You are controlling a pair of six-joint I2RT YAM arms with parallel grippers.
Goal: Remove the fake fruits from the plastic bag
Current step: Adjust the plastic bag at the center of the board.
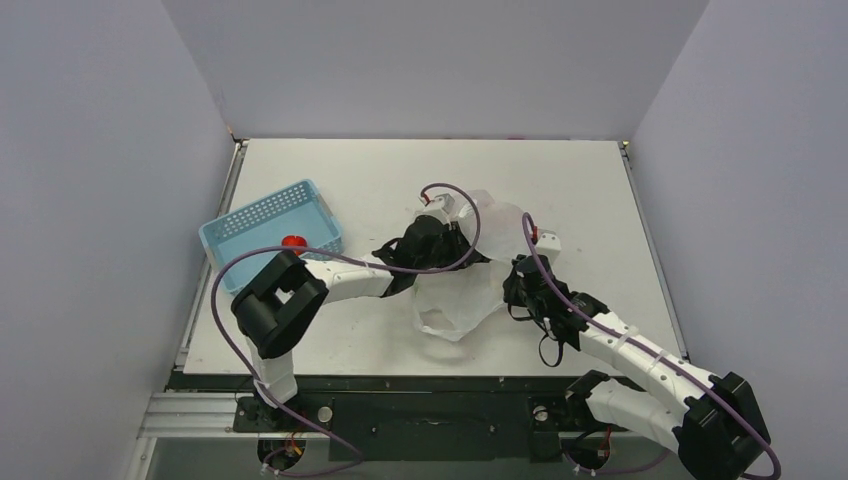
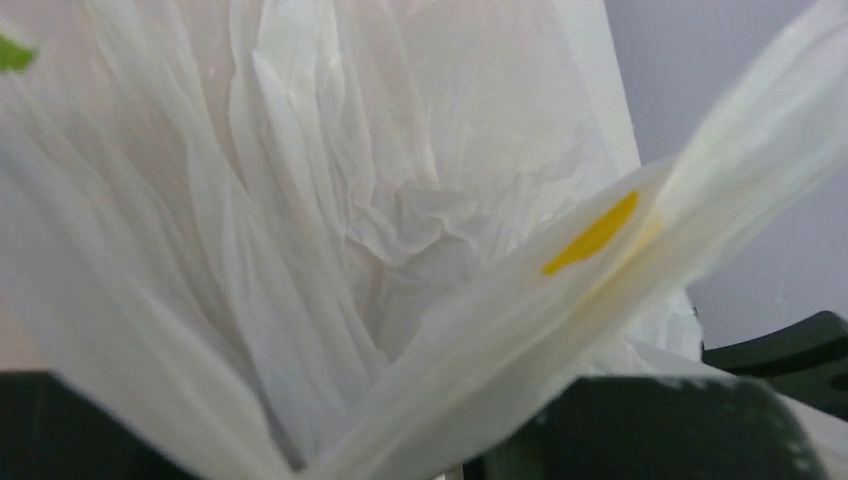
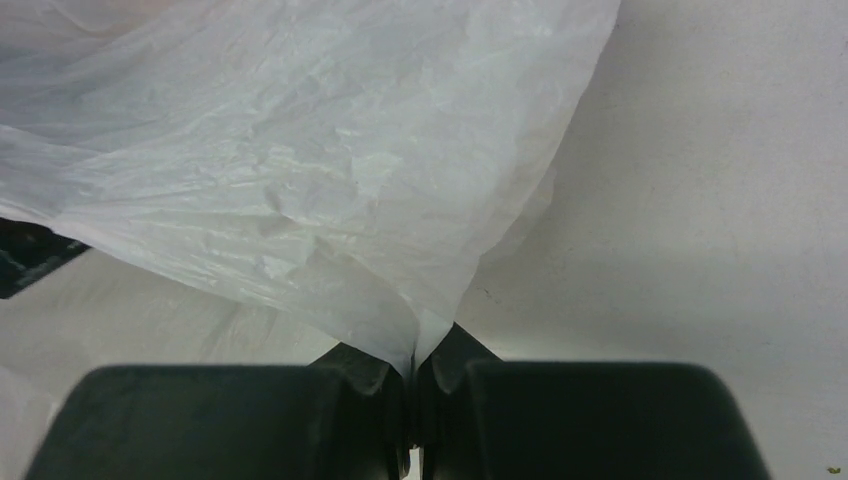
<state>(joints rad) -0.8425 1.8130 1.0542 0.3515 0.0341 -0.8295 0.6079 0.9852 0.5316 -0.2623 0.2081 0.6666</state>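
Right gripper (image 3: 412, 362): jaws pressed together, pinching a fold of film at the right edge of the bag (image 1: 465, 300).
Left gripper (image 1: 452, 238): at the bag's far-left side, nosed in against the film. Its wrist view shows almost nothing but crinkled film, with dark fingers (image 2: 650, 435) low in the corners and film lying between them. Whether the jaws are spread or nipping film, I cannot tell.
Bag: crumpled in the middle of the table (image 1: 350, 170), caught between the two grippers. A bit of yellow and a scrap of green, likely fruit, show past the folds near the left wrist.
Fruits: one red piece (image 1: 292, 241) lies in the basket (image 1: 262, 208), well to the left of the bag. Other fruit shows only as those yellow and green bits, and the film is too bunched to see through clearly.
Done: by the look of it, at least that one red piece is out of the bag.
Left: the rest of the fruits are probably inside the bag, mostly hidden by the folds. How many there are cannot be told.
Stage: likely early to middle. The bag is pinned on its right so that the other arm can work at the opening.
Risk: thin film may bunch around the jaws in place of a fruit.
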